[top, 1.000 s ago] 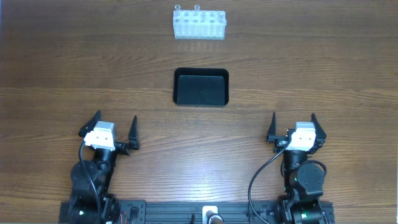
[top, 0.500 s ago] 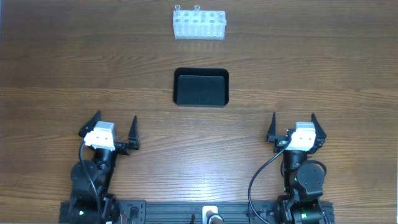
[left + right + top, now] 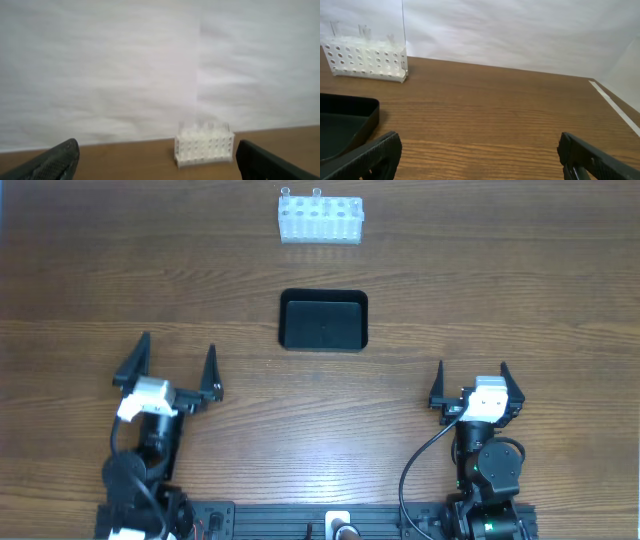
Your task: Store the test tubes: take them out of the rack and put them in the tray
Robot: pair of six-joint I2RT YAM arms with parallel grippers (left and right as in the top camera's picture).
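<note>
Top view: left gripper (image 3: 172,362), jaws spread, has lifted toward 12 o'clock; right gripper (image 3: 471,383) spread, unmoved. Likely opening reach for test tube rack (image 3: 319,222); tray (image 3: 323,326) untouched.

Top: high up, looks straight down on the counter (image 3: 520,300).
Left wrist: raised, faces the far rack (image 3: 204,144).
Right wrist: low, beside the tray (image 3: 340,125).
Shared: the rack.

Worktop (image 3: 520,290): brown wood grain, smooth, low sheen. Rack (image 3: 320,225) — white perforated plastic, matt; test tubes (image 3: 362,31) clear. Tray (image 3: 323,325) — black moulded plastic, smooth, faintly glossy.
</note>
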